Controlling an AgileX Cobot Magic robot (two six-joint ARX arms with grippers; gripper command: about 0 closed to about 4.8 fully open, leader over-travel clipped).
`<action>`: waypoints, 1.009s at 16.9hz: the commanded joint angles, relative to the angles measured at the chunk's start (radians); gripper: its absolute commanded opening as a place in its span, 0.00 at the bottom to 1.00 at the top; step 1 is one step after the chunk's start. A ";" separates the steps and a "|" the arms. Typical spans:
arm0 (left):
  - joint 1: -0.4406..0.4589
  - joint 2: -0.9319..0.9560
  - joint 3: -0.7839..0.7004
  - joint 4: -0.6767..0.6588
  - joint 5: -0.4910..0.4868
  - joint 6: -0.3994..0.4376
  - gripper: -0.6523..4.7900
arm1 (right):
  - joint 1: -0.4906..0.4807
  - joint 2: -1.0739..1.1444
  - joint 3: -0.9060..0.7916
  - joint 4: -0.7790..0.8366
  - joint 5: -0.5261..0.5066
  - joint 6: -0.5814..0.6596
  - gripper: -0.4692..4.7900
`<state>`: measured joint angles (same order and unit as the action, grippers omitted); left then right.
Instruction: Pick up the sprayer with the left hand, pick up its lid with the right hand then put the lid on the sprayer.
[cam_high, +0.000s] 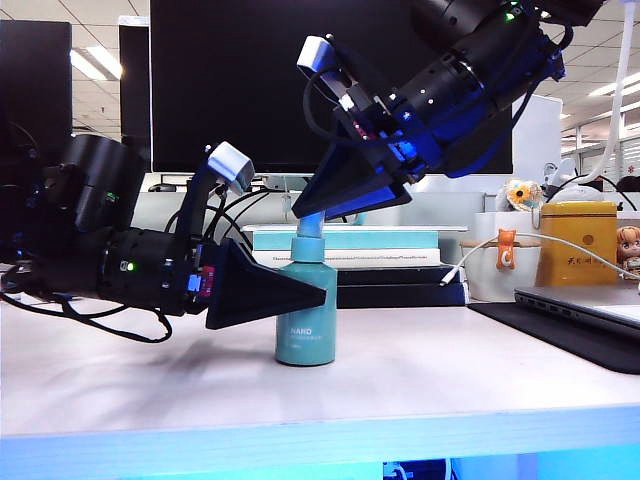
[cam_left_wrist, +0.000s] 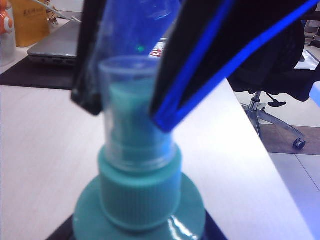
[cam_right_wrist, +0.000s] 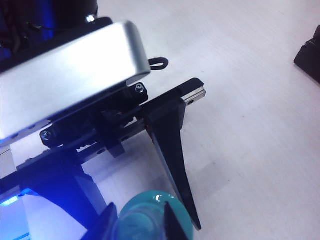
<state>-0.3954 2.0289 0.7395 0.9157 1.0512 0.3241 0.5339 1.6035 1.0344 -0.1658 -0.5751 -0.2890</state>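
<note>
The teal sprayer (cam_high: 305, 320) stands upright at the table's middle, base at or just above the surface. My left gripper (cam_high: 318, 295) comes in level from the left, shut on the sprayer's body; in the left wrist view its jaws show only as dark corners beside the sprayer (cam_left_wrist: 140, 200). The clear lid (cam_left_wrist: 135, 115) sits over the nozzle with its rim down at the ribbed collar. My blue-lit right gripper (cam_high: 300, 212) reaches down from the upper right, shut on the lid (cam_high: 308, 228). The right wrist view shows my right gripper (cam_right_wrist: 138, 204) with its fingers on either side of the lid (cam_right_wrist: 138, 224) above the sprayer (cam_right_wrist: 148, 199).
A stack of books (cam_high: 350, 240) lies behind the sprayer. At the back right stand a white cup (cam_high: 490, 270) and a yellow tin (cam_high: 578, 245). A laptop (cam_high: 580, 305) rests on a black mat (cam_high: 560, 335). An office chair (cam_left_wrist: 270, 75) stands past the table's side edge.
</note>
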 joint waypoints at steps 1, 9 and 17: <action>0.007 0.009 -0.005 -0.055 -0.037 -0.010 0.55 | -0.002 0.000 -0.005 -0.038 0.023 -0.004 0.36; 0.007 0.009 -0.006 -0.053 -0.040 -0.033 1.00 | -0.005 -0.002 -0.003 0.095 0.013 0.008 0.95; 0.058 -0.166 -0.007 -0.230 -0.019 -0.106 1.00 | -0.219 -0.166 -0.003 -0.063 -0.081 0.051 0.95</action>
<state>-0.3412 1.9003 0.7292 0.7555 1.0218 0.2012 0.3389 1.4612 1.0283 -0.2134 -0.6437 -0.2630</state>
